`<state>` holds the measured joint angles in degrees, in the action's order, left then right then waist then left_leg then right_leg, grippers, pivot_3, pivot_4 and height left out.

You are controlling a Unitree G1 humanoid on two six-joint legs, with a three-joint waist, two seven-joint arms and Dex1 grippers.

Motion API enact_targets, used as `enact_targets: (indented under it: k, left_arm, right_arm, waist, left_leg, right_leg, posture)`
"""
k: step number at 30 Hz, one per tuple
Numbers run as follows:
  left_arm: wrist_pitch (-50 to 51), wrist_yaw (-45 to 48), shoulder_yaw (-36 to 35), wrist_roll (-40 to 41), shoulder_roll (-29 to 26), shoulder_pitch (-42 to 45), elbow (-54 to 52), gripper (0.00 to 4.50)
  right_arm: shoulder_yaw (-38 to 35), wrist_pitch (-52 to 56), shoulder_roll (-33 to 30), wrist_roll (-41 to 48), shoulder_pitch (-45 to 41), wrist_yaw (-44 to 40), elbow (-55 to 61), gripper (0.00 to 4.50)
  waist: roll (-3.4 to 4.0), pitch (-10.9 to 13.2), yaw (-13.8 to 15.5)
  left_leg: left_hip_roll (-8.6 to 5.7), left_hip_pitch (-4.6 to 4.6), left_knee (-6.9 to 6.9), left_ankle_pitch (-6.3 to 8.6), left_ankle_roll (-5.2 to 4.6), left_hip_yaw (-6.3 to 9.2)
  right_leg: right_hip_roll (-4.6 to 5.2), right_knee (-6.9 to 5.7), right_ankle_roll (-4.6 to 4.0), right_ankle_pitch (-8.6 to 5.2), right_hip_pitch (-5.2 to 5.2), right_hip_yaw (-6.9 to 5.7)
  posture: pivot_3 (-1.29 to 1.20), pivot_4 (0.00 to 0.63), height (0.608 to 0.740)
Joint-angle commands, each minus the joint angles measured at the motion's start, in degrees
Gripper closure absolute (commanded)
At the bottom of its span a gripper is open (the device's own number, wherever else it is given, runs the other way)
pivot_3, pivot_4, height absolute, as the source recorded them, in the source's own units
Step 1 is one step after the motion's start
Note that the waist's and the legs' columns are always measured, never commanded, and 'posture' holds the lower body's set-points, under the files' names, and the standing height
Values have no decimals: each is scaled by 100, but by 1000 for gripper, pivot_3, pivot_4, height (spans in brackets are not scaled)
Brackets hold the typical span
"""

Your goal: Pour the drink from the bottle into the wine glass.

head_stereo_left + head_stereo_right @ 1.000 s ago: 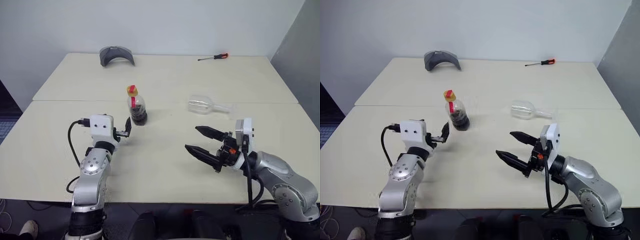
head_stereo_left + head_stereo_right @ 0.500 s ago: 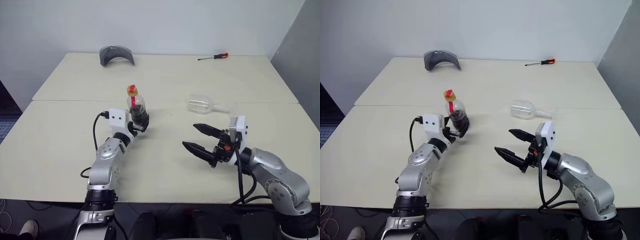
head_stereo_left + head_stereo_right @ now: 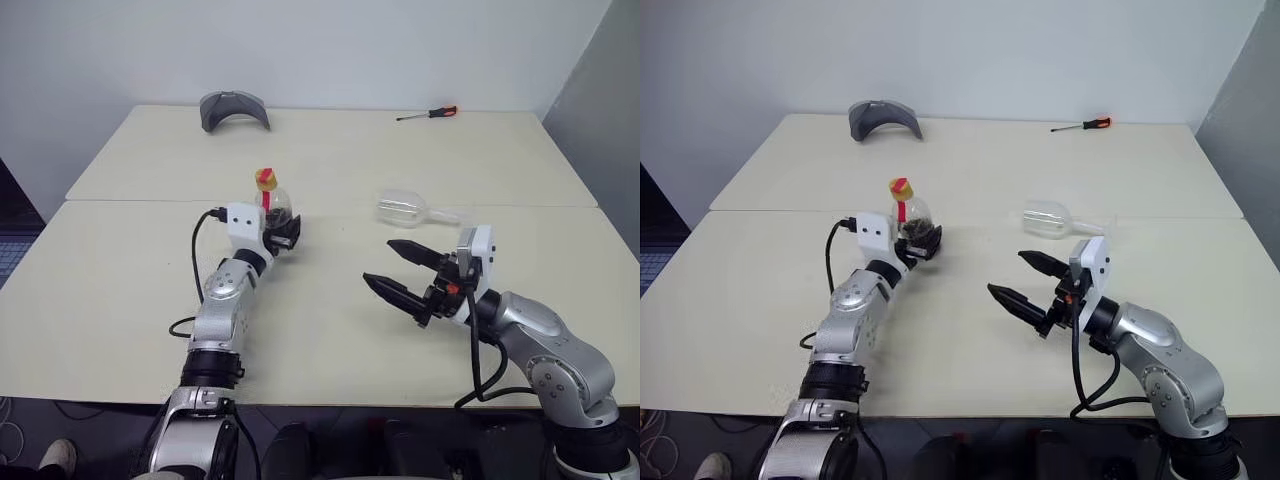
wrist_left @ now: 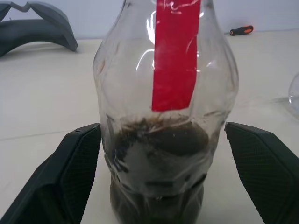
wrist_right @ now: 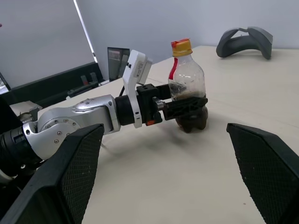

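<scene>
Spanning the room — surface [image 3: 330, 160]: two pale cream tops butted together, one seam running from 9 to 3 o'clock across the middle.
Left arm: stretched out toward 12 o'clock, ending at the bottle.
Left hand [image 3: 284, 232]: fingers [image 4: 74, 172] spread wide, one on each side of the bottle's lower body; from the wrist a small gap shows on either side, so they stand beside it rather than pressed on it.
Right arm: bent low at about 4 o'clock from the surface's middle.
Right hand [image 3: 398, 271]: fingers [image 5: 70, 168] spread wide, nothing between them, pointing toward 10 o'clock, well apart from both bottle and glass.
Grey curved object [image 3: 233, 108]: far edge, at about 11 o'clock.
Bottle [image 3: 276, 208]: upright a little to the 9 o'clock side of the middle, just on the near side of the seam; yellow cap on, red label down the neck, clear walls.
Wine glass [image 3: 410, 210]: lying on its side at about 2 o'clock from the middle, stem toward 3 o'clock, near the seam, well apart from the bottle.
Drink [image 4: 159, 154]: dark brown, filling the lower part of the bottle.
Screwdriver [image 3: 428, 114]: far edge at about 1 o'clock, red-orange handle.
</scene>
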<state>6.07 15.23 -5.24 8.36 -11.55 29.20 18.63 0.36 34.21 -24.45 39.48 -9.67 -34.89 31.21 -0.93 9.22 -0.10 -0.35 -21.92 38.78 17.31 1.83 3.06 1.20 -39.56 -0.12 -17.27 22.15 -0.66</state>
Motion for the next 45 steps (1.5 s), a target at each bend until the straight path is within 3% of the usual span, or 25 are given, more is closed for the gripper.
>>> enact_targets:
  k: [1, 11, 19, 26, 30, 36, 45]
  left_arm:
    - [-558, 118, 20, -124, -73, 329, 496, 27]
    - [-1686, 353, 40, -239, -38, 942, 1845, 27]
    - [-1861, 449, 15, -208, 1, 1017, 2031, 2174]
    - [-1786, 556, -4, -173, -56, 1002, 1957, 2651]
    - [-1027, 892, 80, 81, -129, 772, 872, 2732]
    - [329, 1629, 348, 546, -333, 628, -664, 2812]
    - [839, 2113, 436, 720, -382, 1015, -607, 2948]
  right_arm:
    - [-42, -16, 8, 84, -23, 75, 270, 0]
    - [-58, 34, 1, 103, -81, 201, 327, 0]
    - [-23, 10, 14, 82, -70, 247, 336, 0]
    - [17, -10, 34, 51, -194, 224, 225, 0]
    - [481, 31, -115, -1018, -1223, 642, -467, 0]
    - [491, -3, 710, -1255, -3152, 832, -1961, 0]
    - [334, 357, 1299, -1060, -4084, 654, -2980, 0]
  waist:
    - [0, 0, 0]
    - [-2, 1, -2]
    - [-3, 2, -3]
    - [-3, 2, -4]
    - [-5, 5, -65]
    - [-5, 7, -140]
    - [-5, 7, -140]
  left_leg:
    - [0, 0, 0, 0, 0, 0]
    - [-1, -1, 0, 0, 0, -1]
    - [-1, -2, 0, -1, 1, -1]
    - [-1, -2, 0, -1, 1, -1]
    - [-1, -1, 2, -2, 4, -4]
    - [1, -5, -1, -15, 26, 5]
    - [-5, -12, 3, -14, 25, 4]
  right_leg:
    - [0, 0, 0, 0, 0, -1]
    - [0, 0, 1, 0, 2, -1]
    - [0, 0, 1, 0, 3, -1]
    - [0, 0, 1, 0, 3, -1]
    - [0, -8, 1, 1, 8, 4]
    - [-2, -11, -1, 1, 17, 4]
    - [7, -4, -1, 1, 16, 6]
  posture:
    - [0, 150, 740]
    - [0, 150, 740]
    - [0, 150, 740]
    - [0, 150, 740]
    - [0, 150, 740]
    - [0, 150, 740]
    - [0, 150, 740]
